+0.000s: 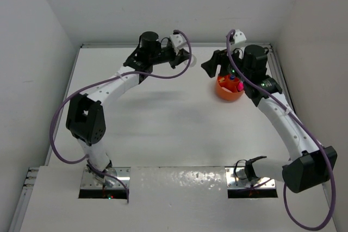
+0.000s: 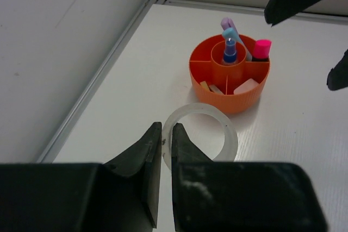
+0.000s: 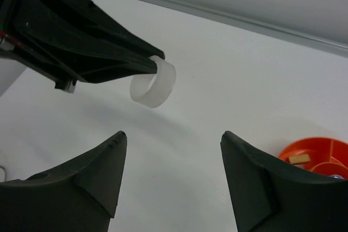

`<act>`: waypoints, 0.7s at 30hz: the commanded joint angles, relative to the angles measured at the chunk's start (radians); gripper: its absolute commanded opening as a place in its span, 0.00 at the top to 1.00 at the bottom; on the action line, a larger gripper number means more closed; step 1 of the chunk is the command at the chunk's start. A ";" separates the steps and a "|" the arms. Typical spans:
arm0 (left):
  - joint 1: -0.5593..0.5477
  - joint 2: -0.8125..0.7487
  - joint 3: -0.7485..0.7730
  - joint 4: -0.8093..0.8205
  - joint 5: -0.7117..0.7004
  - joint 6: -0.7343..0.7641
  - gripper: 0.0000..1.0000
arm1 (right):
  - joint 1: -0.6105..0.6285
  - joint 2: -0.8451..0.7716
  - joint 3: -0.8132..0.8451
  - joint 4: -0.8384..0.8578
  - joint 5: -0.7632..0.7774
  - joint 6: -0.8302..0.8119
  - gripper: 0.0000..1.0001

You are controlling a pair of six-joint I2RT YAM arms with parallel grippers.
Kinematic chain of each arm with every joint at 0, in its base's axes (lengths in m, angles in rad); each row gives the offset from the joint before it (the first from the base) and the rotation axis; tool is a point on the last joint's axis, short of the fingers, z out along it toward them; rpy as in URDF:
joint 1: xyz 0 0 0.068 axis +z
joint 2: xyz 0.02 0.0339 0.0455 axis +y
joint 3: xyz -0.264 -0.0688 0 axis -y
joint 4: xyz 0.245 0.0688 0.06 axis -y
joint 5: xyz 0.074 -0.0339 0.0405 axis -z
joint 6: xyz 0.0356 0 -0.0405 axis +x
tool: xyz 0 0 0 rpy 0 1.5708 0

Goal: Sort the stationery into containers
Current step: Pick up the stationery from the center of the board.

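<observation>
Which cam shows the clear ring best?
Left wrist: the clear ring shows as a nearly full circle, its wall pinched in the left gripper. Right wrist shows it side-on; top external barely shows it.

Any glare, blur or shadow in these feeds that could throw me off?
Top view: even light, soft shadows, slight glare on the near strip. Left wrist: tub sharp, left hand blurred up close. Right wrist: right hand dark and soft, ring clear.

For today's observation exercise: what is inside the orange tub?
A blue bottle stands in the centre cup, a lilac stick and pink marker beyond it; a tan block and pink piece lie in near sections. The tub wall hides their lower parts.
</observation>
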 commanded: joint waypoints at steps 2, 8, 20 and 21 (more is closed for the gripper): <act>-0.015 -0.067 -0.044 0.120 0.008 -0.053 1.00 | 0.001 -0.042 -0.069 0.131 -0.116 0.092 0.31; -0.013 -0.080 -0.050 0.117 0.031 -0.039 1.00 | 0.003 0.035 -0.057 0.206 -0.140 0.161 0.39; -0.012 -0.095 -0.089 0.148 0.032 -0.054 1.00 | 0.004 0.168 0.009 0.269 -0.203 0.198 0.47; -0.010 -0.092 -0.087 0.148 0.034 -0.054 1.00 | 0.004 0.174 0.012 0.268 -0.203 0.203 0.47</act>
